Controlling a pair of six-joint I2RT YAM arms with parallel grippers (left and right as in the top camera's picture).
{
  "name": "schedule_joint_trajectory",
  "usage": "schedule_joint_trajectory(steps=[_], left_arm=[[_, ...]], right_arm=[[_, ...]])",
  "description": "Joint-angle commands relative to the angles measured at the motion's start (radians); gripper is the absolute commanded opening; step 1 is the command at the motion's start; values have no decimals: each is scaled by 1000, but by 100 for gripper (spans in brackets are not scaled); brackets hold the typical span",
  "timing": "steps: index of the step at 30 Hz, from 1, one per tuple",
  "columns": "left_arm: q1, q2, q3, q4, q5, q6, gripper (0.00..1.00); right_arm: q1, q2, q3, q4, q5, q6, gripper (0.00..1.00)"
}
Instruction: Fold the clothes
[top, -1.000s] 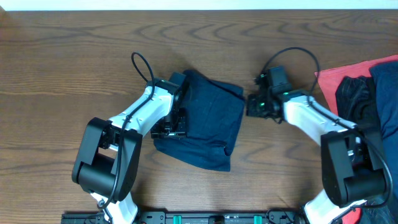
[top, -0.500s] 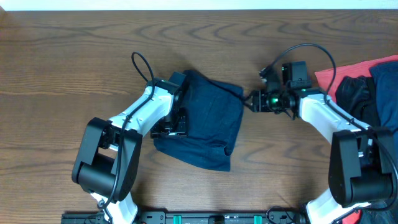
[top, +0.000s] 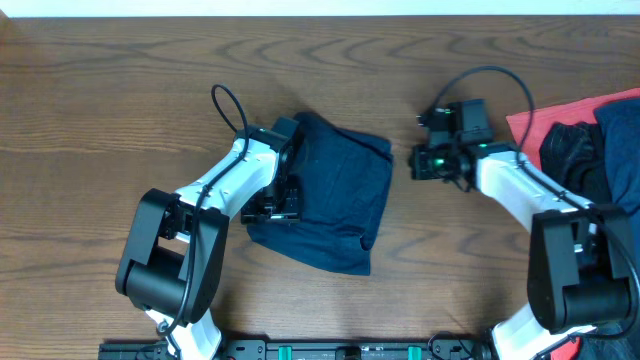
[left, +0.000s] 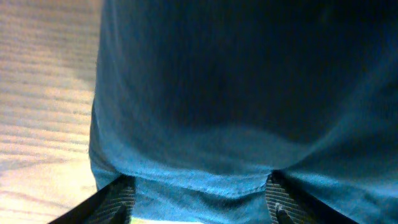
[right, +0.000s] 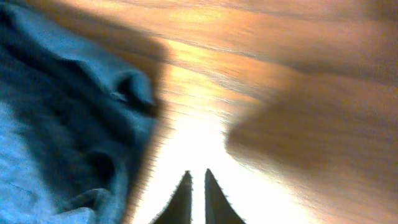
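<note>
I see left jaws wide, straddling an edge of the shorts (top: 345, 195); right jaws nearly closed, empty, over bench (top: 100, 120) nearby.

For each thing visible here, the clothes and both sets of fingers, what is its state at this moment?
navy shorts, folded into a compact bundle, lying on the table.
left fingers, open wide, one on each side of the shorts' edge.
right fingers, almost closed, empty, beside the shorts.
red cloth, spread flat at the right edge, partly covered.
black garment, crumpled on the red cloth.
</note>
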Motion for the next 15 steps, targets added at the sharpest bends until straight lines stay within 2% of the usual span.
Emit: schedule_joint_trajectory(steps=[1, 4, 6, 10, 15], left_arm=[[3, -9, -13, -27, -1, 2, 79], [3, -9, 0, -52, -1, 2, 79], [3, -10, 10, -61, -1, 2, 79], [3, -11, 27, -67, -1, 2, 80], [3, -11, 28, -45, -2, 2, 84]], right_arm=[[-57, -53, 17, -38, -92, 18, 21], [-70, -101, 17, -110, -344, -23, 32], [-47, -142, 17, -179, -447, -23, 34], [76, -190, 17, -307, -410, -25, 41], [268, -154, 3, -379, -250, 11, 53]])
